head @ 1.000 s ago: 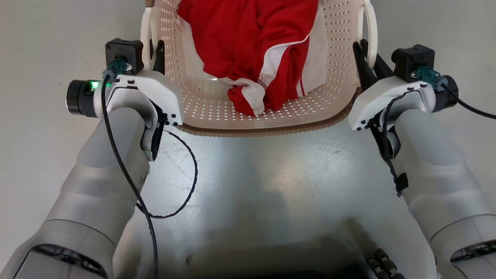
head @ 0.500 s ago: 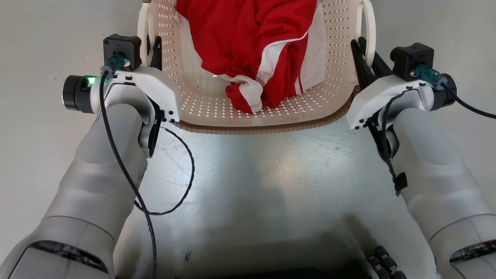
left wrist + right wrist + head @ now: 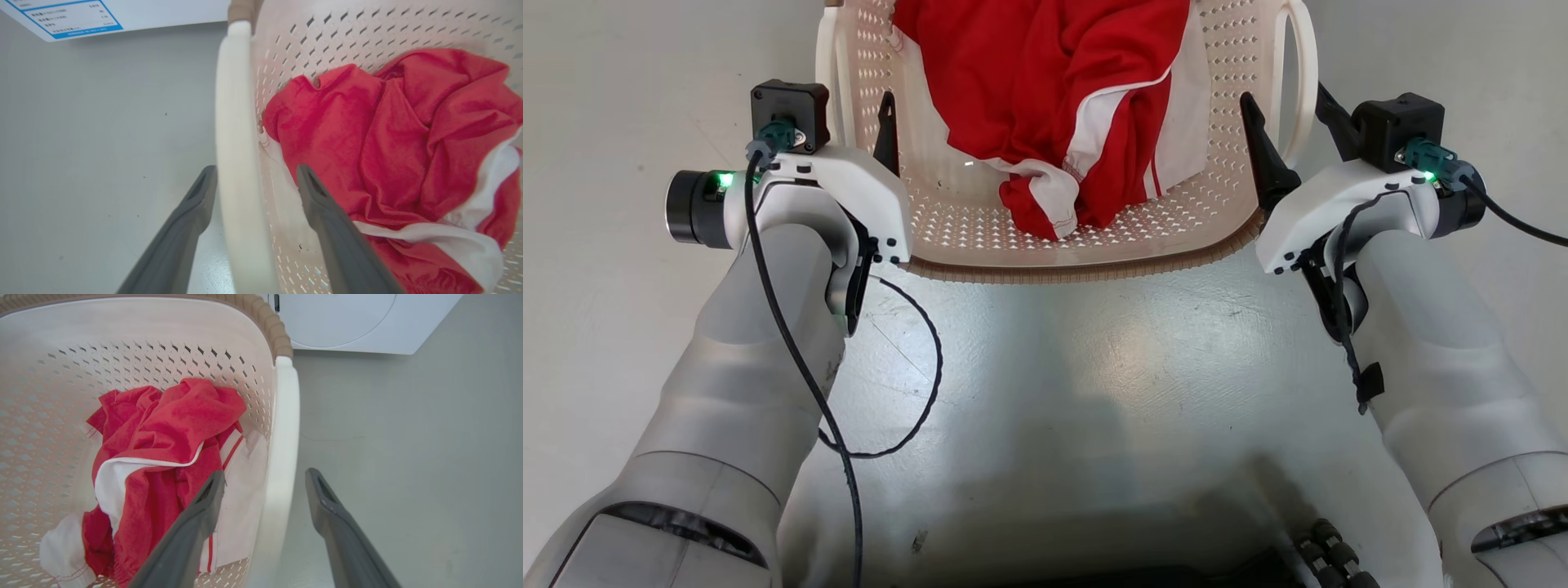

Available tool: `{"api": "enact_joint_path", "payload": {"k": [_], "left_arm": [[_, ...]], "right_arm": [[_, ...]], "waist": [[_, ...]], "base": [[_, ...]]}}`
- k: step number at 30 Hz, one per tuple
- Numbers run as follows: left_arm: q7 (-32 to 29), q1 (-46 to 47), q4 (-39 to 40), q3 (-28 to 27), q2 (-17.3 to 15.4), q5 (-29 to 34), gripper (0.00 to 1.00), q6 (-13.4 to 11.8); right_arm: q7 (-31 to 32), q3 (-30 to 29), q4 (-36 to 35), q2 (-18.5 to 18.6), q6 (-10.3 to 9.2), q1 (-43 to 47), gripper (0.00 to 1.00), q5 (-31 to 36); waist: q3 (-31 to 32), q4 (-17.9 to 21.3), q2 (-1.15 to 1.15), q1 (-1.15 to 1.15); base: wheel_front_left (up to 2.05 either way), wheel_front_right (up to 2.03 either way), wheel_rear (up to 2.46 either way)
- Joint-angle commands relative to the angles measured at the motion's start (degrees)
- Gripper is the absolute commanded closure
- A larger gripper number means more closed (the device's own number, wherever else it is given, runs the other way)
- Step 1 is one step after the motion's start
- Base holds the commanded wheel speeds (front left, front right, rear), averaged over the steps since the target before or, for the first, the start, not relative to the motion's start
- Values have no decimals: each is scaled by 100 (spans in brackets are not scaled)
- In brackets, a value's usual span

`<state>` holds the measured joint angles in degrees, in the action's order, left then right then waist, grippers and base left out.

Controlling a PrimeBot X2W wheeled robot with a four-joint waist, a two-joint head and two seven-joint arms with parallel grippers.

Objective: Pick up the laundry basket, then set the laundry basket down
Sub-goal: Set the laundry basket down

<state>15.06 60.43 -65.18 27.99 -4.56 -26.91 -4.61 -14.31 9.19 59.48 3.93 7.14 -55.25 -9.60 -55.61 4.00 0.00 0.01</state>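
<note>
The laundry basket (image 3: 980,224), cream, perforated and brown-rimmed, stands on the floor straight ahead with a red and white garment (image 3: 1054,90) inside. My left gripper (image 3: 858,114) is open and straddles the basket's left loop handle (image 3: 233,102), one finger outside and one inside the wall. In the left wrist view the left gripper (image 3: 256,167) has a gap only on the inner side of the handle. My right gripper (image 3: 1282,94) is open too. It straddles the right loop handle (image 3: 286,416) the same way, and the right gripper (image 3: 265,472) grips nothing.
A white washer (image 3: 347,318) stands beyond the basket's far right corner. A label with blue-framed print (image 3: 61,16) is on its front, past the far left side. Pale floor (image 3: 1045,367) lies between my arms, and a black cable (image 3: 923,367) loops off the left wrist.
Both grippers were shut on the loop handles and have opened, letting the handles go. The basket sat slightly lower in the picture a second ago and has stayed put since.
</note>
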Motion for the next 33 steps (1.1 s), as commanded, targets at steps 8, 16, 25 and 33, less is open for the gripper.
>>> {"api": "enact_joint_path", "payload": {"k": [8,16,25,33], "left_arm": [[-6,-145,-120,-146,-178,109,0,-69],[-6,-186,-150,-196,-193,133,0,-30],[-6,-358,-144,-257,-165,151,0,5],[-6,-673,319,-393,-199,234,0,46]], "right_arm": [[-69,37,-163,-105,35,469,0,-32],[-69,-23,-262,-105,35,501,0,-23],[-69,-240,-424,-105,35,638,0,117],[-69,-509,-826,-105,35,931,0,284]], "waist": [[154,7,0,0],[356,27,0,0],[782,22,0,0],[1398,1,0,0]], "base": [[0,0,0],[0,0,0],[0,0,0],[0,0,0]]}}
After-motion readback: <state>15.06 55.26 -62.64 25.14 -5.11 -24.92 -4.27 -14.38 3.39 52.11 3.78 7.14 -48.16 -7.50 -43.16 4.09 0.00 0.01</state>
